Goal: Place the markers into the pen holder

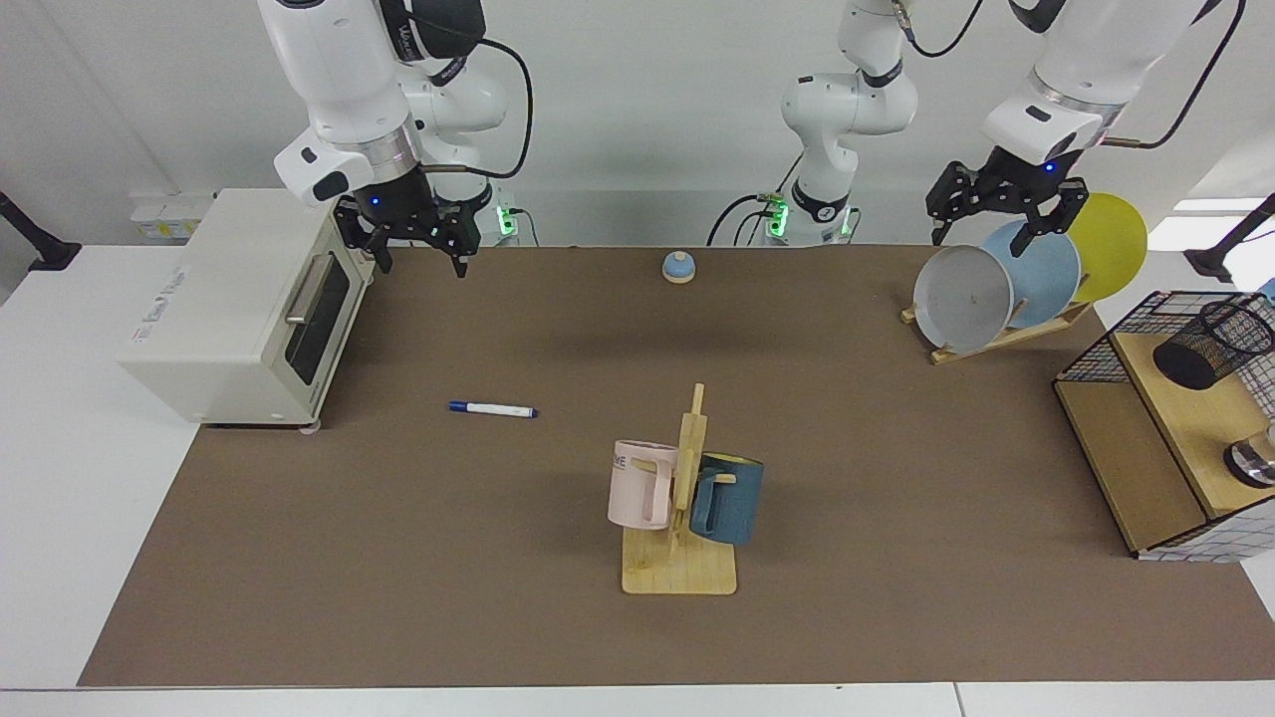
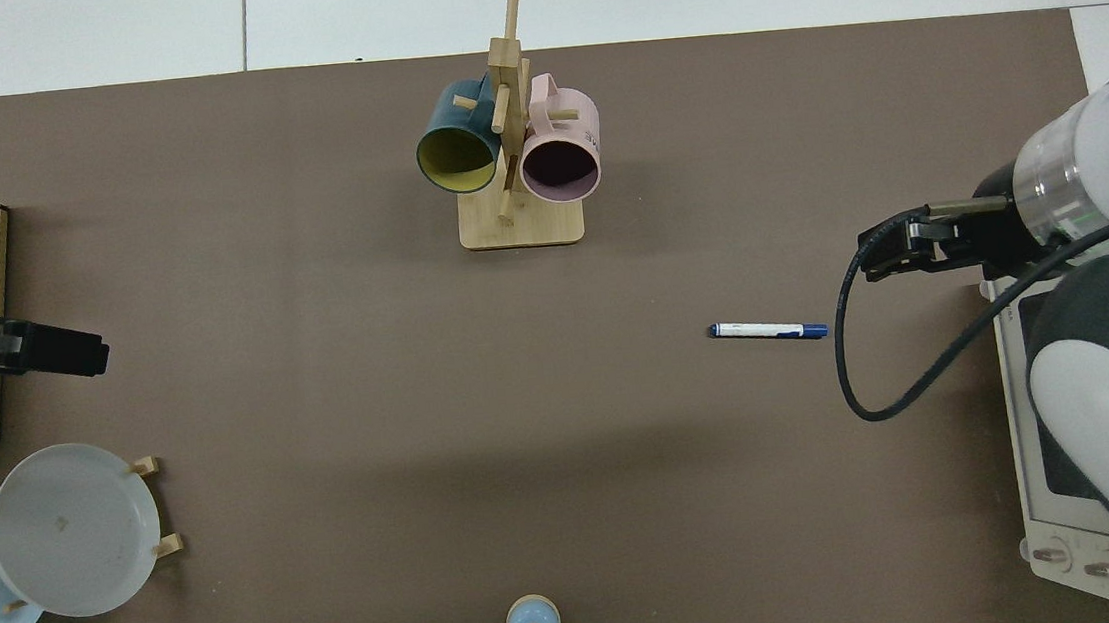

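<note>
Marker (image 1: 493, 408) lies flat on mat; both hands, right (image 1: 416, 251) and left (image 1: 1006, 225), spread, raised.

The pink mug (image 1: 642, 483) bears letters ending "ME"; other markings are illegible.

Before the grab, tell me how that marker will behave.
The marker lies flat on the mat, slim and round, so a nudge may well roll it. It looks rigid and light, and probably smooth, so a pinch across its middle seems safest. Both grippers, right and left, hang open, away from it.
</note>
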